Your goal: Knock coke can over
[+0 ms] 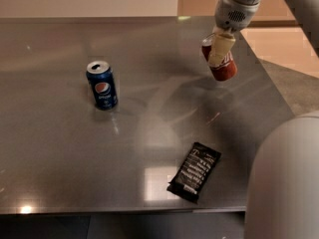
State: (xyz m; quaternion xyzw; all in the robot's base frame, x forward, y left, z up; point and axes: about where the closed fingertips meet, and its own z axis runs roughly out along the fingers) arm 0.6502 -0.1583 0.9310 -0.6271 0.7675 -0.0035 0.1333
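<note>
Robot body (284, 183): pale bulk nearest the camera, far right of the blue can (102, 85) and nearer; it covers the near corner of the table (65, 153).
Wrapper (194, 172): black, lying flat, right of the blue can and nearer.
Blue can: upright, silver top.
Coke can (227, 69): well right of the blue can and a little beyond, tilted, top leaning left.
Handling: probably light thin metal, stiff yet easily dented, smooth and slippery (full or empty cannot be told); a push high on its side should topple it.
Gripper (221, 50): against the Coke can's front; it stands closed, but whether it has hold cannot be told.
Hidden: whether the Coke can's base touches the table; most of its label; the arm (237, 9) is cut off above.
</note>
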